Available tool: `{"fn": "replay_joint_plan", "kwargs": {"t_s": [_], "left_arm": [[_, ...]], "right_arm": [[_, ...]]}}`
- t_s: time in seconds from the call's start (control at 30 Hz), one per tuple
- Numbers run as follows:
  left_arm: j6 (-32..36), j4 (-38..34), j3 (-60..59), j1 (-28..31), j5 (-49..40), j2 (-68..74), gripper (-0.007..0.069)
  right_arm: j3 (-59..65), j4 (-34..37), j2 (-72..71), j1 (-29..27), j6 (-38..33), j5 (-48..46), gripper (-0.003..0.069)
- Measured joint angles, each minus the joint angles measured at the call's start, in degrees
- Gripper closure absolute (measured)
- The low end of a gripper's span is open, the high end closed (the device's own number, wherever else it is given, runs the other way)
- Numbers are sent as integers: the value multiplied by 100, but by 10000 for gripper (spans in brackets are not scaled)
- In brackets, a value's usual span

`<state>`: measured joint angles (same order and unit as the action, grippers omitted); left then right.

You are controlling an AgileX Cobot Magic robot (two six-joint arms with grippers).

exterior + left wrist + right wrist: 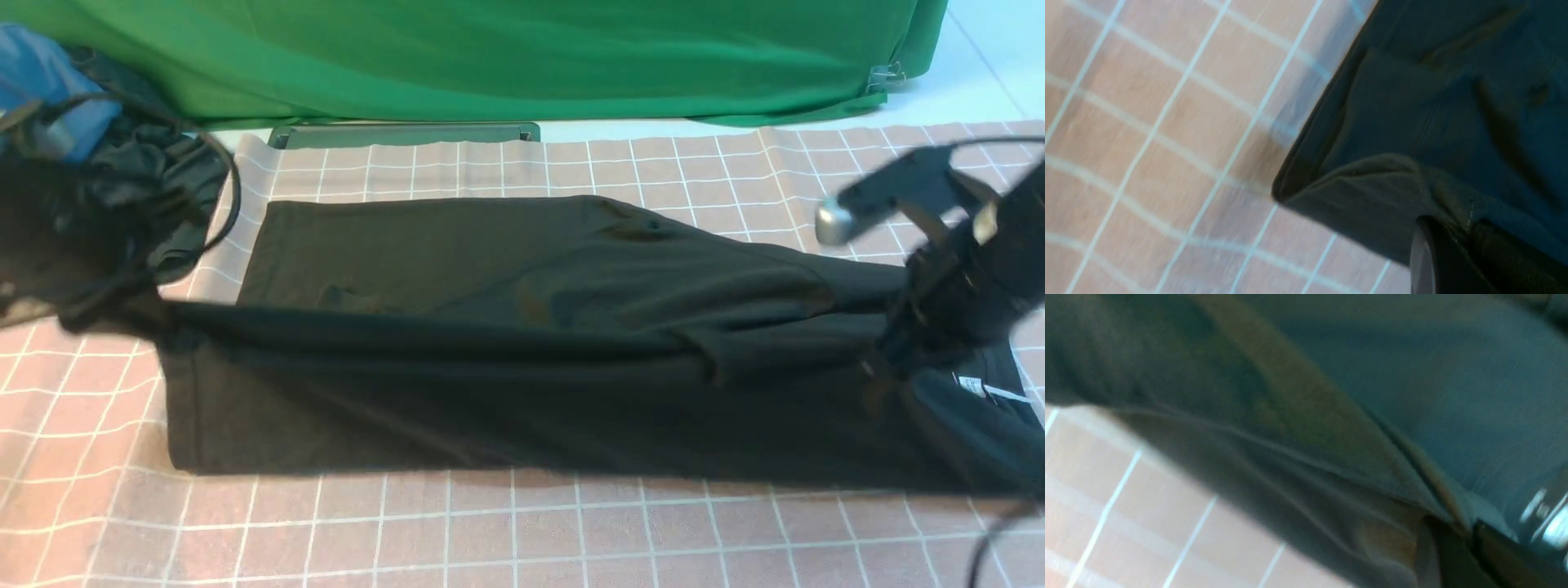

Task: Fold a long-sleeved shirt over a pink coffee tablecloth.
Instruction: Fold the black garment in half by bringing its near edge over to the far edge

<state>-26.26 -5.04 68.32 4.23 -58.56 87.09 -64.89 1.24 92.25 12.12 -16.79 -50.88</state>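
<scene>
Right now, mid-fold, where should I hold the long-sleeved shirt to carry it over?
Hold the long-sleeved shirt by the raised edge's two ends: left gripper on the hem corner from the left, right gripper at the end by the neck label from the right. That edge runs taut between them.

So the big black soft-knit long-sleeved shirt point(490, 269) is stretched sideways across the middle of the frame. The hem end is at the left and the neck end at the right, where a small white label point(976, 385) peeks out. A long stretch of it stands up as a taut ridge running left to right, with fabric hanging off it like a curtain down to the cloth. The far part lies flat behind that.

It all sits on the wide pinkish-tan tablecloth with a thin white grid point(490, 523). That one's spread flat, fills the lower frame, and shows above the shirt and at both sides.
</scene>
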Motion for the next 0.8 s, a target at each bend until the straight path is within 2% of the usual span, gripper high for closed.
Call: {"fn": "replay_joint_plan", "kwargs": {"t_s": [0.2,0.3,0.37,0.47,0.5,0.53,0.57,0.63,0.8], "left_arm": [[24,-22,768,27,28,1155,594],[24,-26,1015,34,21,1509,594],[24,-26,1139,34,-6,1710,594],[24,-26,1205,34,-9,1805,594],[24,-26,1216,34,-4,1809,594],[24,-26,1217,34,-4,1809,594],[24,-26,1230,34,-9,1809,594],[24,-26,1250,35,4,1809,594],[36,-26,1250,35,4,1809,594]], "right_arm": [[-986,-9,1309,-41,5,36,604],[-1363,-35,1697,-41,57,76,580],[-1688,-57,1902,-41,92,-32,503],[-2034,-79,1908,-33,195,-296,323],[-2096,-85,1877,-24,179,-372,278],[-2108,-85,1869,-16,169,-384,268],[-2163,-83,1802,46,33,-453,204],[-2175,-25,1737,247,-433,-531,170],[-2175,81,1817,866,-1232,-420,172]]}}
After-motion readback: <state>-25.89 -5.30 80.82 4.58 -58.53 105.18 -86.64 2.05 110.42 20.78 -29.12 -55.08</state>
